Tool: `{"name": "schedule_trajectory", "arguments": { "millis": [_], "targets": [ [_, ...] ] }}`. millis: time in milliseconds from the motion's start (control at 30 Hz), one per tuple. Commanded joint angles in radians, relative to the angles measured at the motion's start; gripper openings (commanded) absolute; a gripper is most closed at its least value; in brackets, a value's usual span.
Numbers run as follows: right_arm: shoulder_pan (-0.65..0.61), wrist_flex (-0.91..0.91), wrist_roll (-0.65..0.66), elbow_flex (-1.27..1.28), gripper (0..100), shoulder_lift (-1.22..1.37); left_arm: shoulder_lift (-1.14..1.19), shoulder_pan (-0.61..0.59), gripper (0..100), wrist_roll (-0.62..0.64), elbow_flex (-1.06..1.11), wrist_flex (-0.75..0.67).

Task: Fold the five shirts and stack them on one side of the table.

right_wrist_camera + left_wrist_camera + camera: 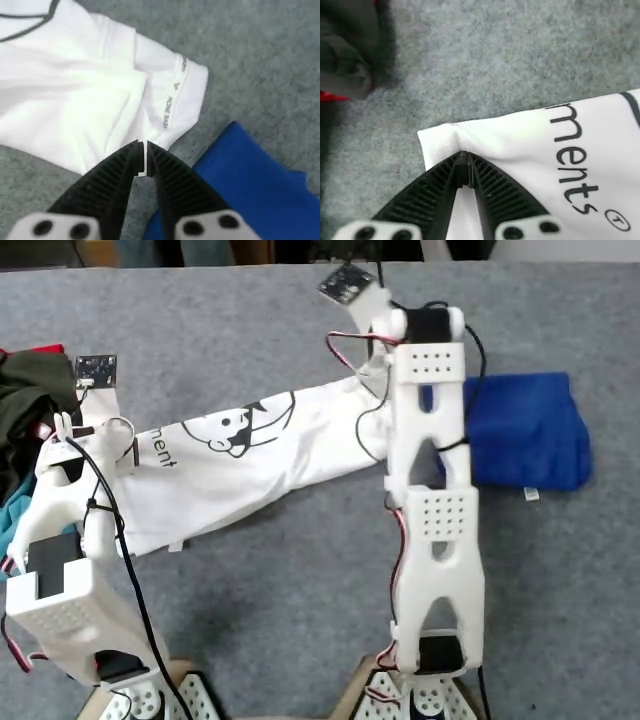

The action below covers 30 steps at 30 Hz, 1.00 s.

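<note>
White cloth shirt with black print [250, 455] lies stretched across the grey carpeted table [300, 600]. Left gripper [464, 172] is clamped on one corner, and right gripper [142, 161] is shut and empty above the collar end (folded blue shirt [525, 430] just beside).

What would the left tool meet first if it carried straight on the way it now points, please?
The shirt corner that the left tool pinches; beyond its edge, likely just the table.

In left gripper [464, 170], white shirt [535, 145] — smooth matt cloth w/ black print. Its fingers [495, 195]: ribbed matt black plastic. Beside right gripper [142, 159], blue shirt [252, 185] — matt cloth. Under both, table cover [495, 60]: rough grey felt-like fabric.
</note>
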Motion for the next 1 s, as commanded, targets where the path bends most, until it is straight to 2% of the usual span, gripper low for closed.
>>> {"name": "schedule_trajectory", "arguments": {
  "millis": [0, 100, 233, 333, 500, 633, 767, 967],
  "targets": [
    [0.028, -0.071, -0.009, 0.154, 1.5, -0.021, -0.002, -0.021, 3, -0.008, -0.044, -0.014],
    [0.041, -0.186, -0.009, 0.214, 1.5, 0.044, -0.002, -0.019, 3, -0.009, -0.044, -0.014],
    [0.032, -0.216, -0.011, 0.196, 1.5, 0.082, -0.002, -0.021, 3, -0.011, -0.044, -0.011],
    [0.032, -0.149, -0.005, 0.143, 1.5, 0.065, -0.002, -0.019, 3, -0.009, -0.044, -0.014],
    [0.06, -0.002, -0.003, -0.082, 1.5, 0.021, -0.002, -0.018, 3, -0.006, -0.044, -0.014],
    [0.066, 0.011, -0.06, -0.154, 1.5, -0.036, -0.002, -0.019, 3, -0.006, -0.042, -0.009],
    [-0.02, 0.012, -0.198, 0.005, 1.5, -0.142, -0.002, -0.025, 3, -0.006, -0.042, -0.008],
    [-0.077, -0.023, -0.221, 0.394, 1.5, -0.236, -0.002, -0.027, 3, -0.006, -0.042, -0.008]
  ]
}}
